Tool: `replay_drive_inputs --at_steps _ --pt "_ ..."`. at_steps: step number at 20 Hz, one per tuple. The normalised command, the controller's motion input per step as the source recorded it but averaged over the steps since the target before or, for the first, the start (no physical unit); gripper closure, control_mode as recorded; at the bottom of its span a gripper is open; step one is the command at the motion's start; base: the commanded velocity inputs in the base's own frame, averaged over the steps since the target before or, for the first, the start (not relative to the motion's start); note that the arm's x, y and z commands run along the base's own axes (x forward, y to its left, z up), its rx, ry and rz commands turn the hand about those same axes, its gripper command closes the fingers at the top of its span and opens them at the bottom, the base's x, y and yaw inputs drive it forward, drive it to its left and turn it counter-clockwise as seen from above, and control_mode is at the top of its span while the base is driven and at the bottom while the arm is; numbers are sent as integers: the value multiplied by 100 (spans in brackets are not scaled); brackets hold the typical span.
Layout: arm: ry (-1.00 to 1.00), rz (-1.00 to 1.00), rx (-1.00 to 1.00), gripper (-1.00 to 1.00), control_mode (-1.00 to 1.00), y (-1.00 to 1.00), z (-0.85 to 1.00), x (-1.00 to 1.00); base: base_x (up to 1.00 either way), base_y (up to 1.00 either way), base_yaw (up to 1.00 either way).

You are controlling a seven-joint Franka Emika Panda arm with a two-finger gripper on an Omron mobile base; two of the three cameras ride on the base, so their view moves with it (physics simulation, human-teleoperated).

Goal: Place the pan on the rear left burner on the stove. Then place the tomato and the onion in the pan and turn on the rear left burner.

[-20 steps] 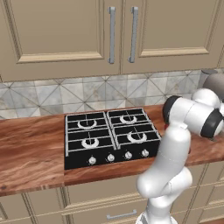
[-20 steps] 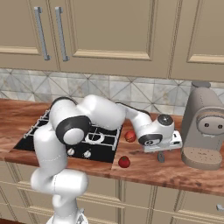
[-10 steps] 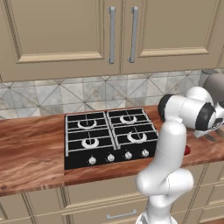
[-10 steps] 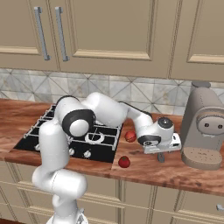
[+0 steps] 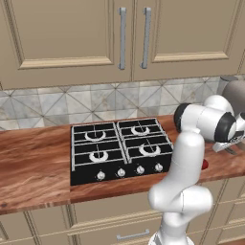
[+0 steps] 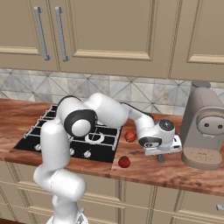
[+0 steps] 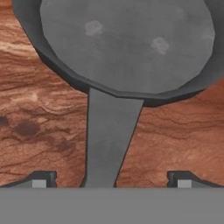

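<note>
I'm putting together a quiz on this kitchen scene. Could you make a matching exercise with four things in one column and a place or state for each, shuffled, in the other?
Things:
1. pan
2. gripper
3. stove
4. coffee machine

Places or states:
A. grates bare, nothing on any burner
B. stands at the counter's right end
C. open, fingers either side of a grey handle
D. lies on the wooden counter, below the hand

Pairs: 1-D, 2-C, 3-A, 4-B
</note>
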Motion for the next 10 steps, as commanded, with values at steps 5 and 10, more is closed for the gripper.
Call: replay_drive_inputs --at_steps 5,10 --pt "0 0 0 100 -100 0 0 0 0 0 0" --pt "0 0 0 100 -100 0 0 0 0 0 0"
